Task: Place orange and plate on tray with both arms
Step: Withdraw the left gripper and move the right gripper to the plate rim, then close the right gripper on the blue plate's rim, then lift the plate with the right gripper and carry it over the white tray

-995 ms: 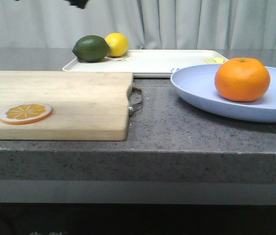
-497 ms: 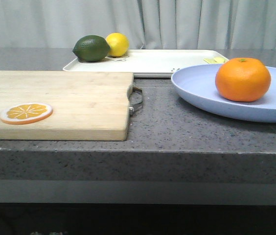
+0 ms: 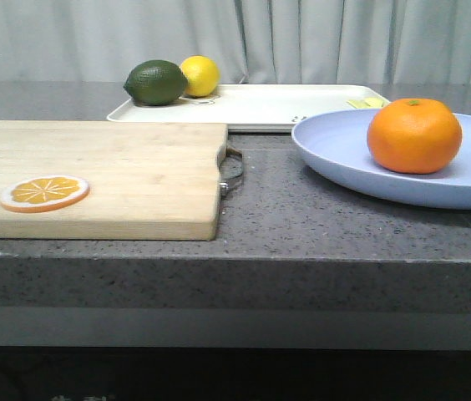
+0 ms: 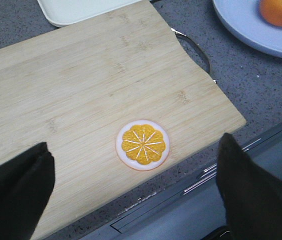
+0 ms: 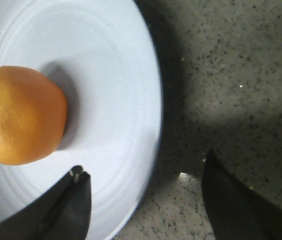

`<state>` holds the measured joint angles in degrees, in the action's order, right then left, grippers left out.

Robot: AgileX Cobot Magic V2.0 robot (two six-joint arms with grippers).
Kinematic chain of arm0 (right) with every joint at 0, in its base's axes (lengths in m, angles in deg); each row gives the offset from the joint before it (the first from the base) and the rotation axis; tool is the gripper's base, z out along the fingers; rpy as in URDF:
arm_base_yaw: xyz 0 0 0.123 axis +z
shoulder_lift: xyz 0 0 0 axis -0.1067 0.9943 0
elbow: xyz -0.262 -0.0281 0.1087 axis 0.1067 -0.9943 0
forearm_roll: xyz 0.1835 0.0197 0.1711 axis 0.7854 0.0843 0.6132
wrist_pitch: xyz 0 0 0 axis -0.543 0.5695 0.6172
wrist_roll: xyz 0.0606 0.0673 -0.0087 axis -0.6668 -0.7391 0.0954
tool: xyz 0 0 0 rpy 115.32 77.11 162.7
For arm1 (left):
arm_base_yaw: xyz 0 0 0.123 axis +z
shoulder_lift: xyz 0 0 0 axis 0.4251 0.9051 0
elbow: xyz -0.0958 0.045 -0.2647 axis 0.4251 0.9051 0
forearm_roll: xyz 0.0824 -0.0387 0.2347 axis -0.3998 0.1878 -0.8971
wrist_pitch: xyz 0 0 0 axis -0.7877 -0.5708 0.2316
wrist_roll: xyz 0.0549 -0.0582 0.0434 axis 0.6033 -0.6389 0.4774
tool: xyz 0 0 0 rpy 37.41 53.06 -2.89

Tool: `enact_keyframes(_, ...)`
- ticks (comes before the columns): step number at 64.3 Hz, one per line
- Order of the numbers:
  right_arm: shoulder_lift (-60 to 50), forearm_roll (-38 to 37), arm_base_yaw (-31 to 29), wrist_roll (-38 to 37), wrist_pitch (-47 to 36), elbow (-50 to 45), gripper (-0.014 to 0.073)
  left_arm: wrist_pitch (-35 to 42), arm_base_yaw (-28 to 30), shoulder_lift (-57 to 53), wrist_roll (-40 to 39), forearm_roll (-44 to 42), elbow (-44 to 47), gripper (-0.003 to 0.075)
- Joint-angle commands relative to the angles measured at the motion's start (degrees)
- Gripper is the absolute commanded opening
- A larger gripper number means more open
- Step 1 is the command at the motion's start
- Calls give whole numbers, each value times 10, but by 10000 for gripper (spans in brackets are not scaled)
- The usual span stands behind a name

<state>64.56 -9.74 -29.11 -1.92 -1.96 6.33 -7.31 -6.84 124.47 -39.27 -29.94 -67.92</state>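
While the left gripper (image 4: 131, 195) hangs spread over the board (image 4: 96, 95), the right gripper (image 5: 146, 205), jaws apart, straddles the plate (image 5: 116, 100) rim, orange (image 5: 18, 115) toward ten o'clock.

Bright-orange orange (image 3: 414, 135) on pale lavender-blue plate (image 3: 344, 159) — cream-white tray (image 3: 286, 104), speckled grey counter (image 3: 302, 209).

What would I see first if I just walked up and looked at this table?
Probably the big bright orange, sitting on the pale blue plate at the right of the table. Next, the flat orange slice on the wooden cutting board at the left. At the back, a dark green lime and a yellow lemon sit together on the white tray.
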Motion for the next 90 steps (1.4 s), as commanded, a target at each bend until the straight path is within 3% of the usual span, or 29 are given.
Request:
enact_keyframes(1,3,39,14,8,-13,19,432,41,2,-3,1,6,-14,630)
enact_keyframes(18,49,69,30,8,-32,19,408,41,2,-3,1,6,-14,630)
enact_keyframes(38,58,72,30,8,-35,19,62,45,2,-3,1,6,-14,630)
enact_keyframes(51,58,73,30,8,-40,19,-48,45,2,-3,1,6,-14,630)
enact_keyframes(76,58,82,30,8,-38,19,-64,45,2,-3,1,6,-14,630)
enact_keyframes(90,58,164,32,8,0,23,-65,53,2,-3,1,6,-14,630)
